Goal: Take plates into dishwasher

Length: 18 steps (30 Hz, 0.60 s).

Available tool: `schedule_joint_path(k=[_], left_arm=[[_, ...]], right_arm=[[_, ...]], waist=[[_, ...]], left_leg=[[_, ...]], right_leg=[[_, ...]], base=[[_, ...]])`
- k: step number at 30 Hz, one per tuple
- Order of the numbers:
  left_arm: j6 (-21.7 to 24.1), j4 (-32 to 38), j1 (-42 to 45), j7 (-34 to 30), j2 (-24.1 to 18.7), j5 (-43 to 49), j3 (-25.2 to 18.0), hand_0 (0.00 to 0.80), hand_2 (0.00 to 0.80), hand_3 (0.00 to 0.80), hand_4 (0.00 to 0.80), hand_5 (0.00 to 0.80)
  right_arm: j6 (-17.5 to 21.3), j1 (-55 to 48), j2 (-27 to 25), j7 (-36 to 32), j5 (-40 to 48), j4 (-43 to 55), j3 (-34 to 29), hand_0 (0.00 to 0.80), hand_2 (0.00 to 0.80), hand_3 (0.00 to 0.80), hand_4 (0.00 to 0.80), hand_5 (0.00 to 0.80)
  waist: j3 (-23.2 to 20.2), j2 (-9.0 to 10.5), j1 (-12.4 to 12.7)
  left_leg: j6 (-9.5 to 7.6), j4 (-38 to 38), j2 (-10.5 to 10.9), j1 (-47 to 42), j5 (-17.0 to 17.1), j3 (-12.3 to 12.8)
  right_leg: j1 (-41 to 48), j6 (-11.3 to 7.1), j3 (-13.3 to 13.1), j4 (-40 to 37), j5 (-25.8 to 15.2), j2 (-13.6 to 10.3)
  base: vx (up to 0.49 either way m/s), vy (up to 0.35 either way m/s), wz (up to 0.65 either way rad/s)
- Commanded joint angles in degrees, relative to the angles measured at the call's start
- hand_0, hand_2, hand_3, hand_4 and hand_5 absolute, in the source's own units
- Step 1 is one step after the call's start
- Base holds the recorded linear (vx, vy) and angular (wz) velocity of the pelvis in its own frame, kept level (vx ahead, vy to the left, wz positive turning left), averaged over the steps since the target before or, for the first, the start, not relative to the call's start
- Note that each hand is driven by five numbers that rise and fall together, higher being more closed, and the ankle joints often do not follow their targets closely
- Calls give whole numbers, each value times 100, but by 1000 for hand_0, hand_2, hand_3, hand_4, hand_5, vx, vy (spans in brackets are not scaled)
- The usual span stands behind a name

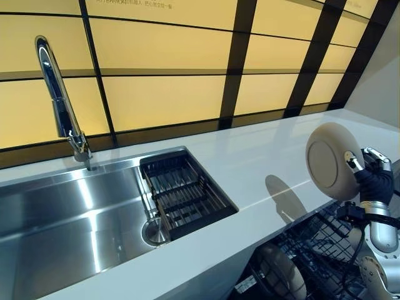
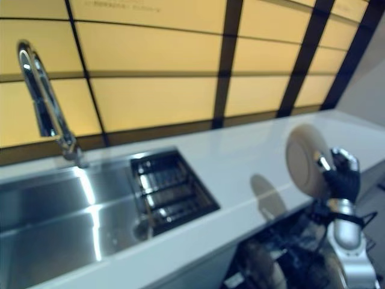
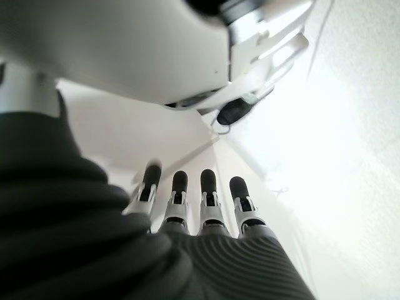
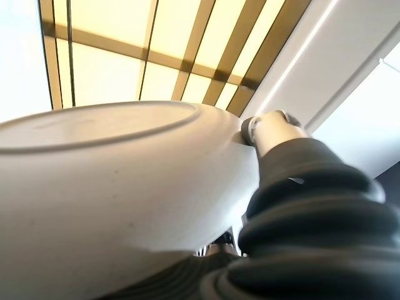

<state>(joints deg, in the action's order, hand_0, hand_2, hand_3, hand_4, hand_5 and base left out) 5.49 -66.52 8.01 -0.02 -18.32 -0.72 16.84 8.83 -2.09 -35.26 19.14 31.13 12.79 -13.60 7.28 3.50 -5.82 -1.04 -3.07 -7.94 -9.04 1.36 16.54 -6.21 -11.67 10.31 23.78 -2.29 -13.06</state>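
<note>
The plate (image 1: 333, 160), pale and round, stands on edge in the air at the near right edge of the white surface (image 1: 250, 156), its underside with the raised foot ring turned toward the sink (image 1: 62, 219). The right hand (image 1: 374, 181) holds it by the rim on the side away from the sink: the thumb (image 4: 270, 127) presses on the rim while the fingers curl behind the plate, mostly hidden by it. The forearm rises almost upright from below, with the dark ribbed cover at the wrist. Directly under the plate is the open dishwasher rack (image 1: 319, 244) of dark wire, set below the surface's front edge, and another plate (image 1: 282, 270) already stands in it, on the side nearer the sink. The plate's shadow falls on the surface between it and the sink. The left hand (image 3: 187, 206) shows only in its own wrist view, with straight fingers holding nothing. The steel sink is sunk into the surface; a dark wire drain basket (image 1: 184, 194) sits at its end nearest the plate, and a tall curved chrome faucet (image 1: 59, 100) stands behind it. Behind the surface runs a wall of yellow panels (image 1: 169, 94) framed by dark strips.
</note>
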Motion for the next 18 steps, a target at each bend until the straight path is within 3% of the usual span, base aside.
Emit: schedule_joint_path(k=[1, 2, 3, 6, 9, 10, 11, 15, 18], left_arm=[[89, 240, -161, 39, -196, 137, -184, 0, 0, 0, 0, 0], [74, 266, -225, 48, -262, 123, -185, 0, 0, 0, 0, 0], [71, 268, -226, 47, -267, 122, -186, 0, 0, 0, 0, 0], [80, 326, -333, 75, -383, 77, -173, 0, 0, 0, 0, 0], [27, 415, -452, 152, -458, 53, -251, 0, 0, 0, 0, 0], [-13, 456, -502, 188, -517, 58, -302, 0, 0, 0, 0, 0], [-13, 459, -506, 187, -522, 67, -307, 0, 0, 0, 0, 0], [48, 472, -662, 151, -497, 99, -348, 0, 0, 0, 0, 0], [240, 448, -694, 92, -255, 119, -269, 0, 0, 0, 0, 0]], right_arm=[[451, 567, -127, -95, 100, 55, -194, 800, 800, 800, 800, 800], [419, 623, -97, -109, 67, 55, -129, 800, 800, 800, 800, 800], [417, 627, -92, -106, 62, 55, -126, 800, 800, 800, 800, 800], [329, 716, -94, -114, 85, 74, -27, 800, 800, 800, 800, 800], [321, 777, -18, -232, 262, 65, 16, 800, 800, 800, 800, 800], [339, 785, 16, -333, 384, 64, 61, 800, 800, 800, 800, 800], [346, 788, 17, -342, 393, 60, 66, 800, 800, 800, 800, 800], [302, 750, -17, -413, 518, 91, 143, 800, 800, 800, 800, 800], [92, 855, -30, -647, 415, 55, 253, 800, 800, 800, 800, 800]], waist=[[51, 182, 267], [14, 189, 341], [16, 191, 350], [-23, 229, 450], [-55, 320, 489], [-31, 374, 524], [-21, 374, 529], [20, 337, 545], [14, 200, 525]], left_leg=[[-134, -181, 782, -160, -524, -167], [-122, -178, 683, -10, -438, 16], [-115, -173, 678, -16, -450, 25], [-50, -143, 480, 200, -298, 356], [85, -129, 256, 312, -170, 611], [179, -102, 101, 331, -109, 757], [189, -102, 83, 327, -99, 765], [399, -83, -237, 461, 171, 692], [592, -97, -426, 542, 371, 570]], right_leg=[[144, -231, 27, -554, -1665, -806], [330, -260, 131, -561, -1604, -907], [329, -257, 123, -554, -1591, -902], [662, -292, 299, -797, -1356, -904], [886, -269, 509, -1324, -979, -653], [976, -270, 696, -1468, -822, -503], [992, -266, 709, -1481, -799, -484], [1199, -153, 731, -1861, -153, 27], [1276, 75, 714, -2009, 181, 266]], base=[[-274, -246, -59], [-252, -227, -91], [-267, -271, -131], [-245, -306, -82], [-306, -454, -81], [-274, -465, -92], [-248, -452, -90], [-199, -332, -77], [-165, -140, -10]])
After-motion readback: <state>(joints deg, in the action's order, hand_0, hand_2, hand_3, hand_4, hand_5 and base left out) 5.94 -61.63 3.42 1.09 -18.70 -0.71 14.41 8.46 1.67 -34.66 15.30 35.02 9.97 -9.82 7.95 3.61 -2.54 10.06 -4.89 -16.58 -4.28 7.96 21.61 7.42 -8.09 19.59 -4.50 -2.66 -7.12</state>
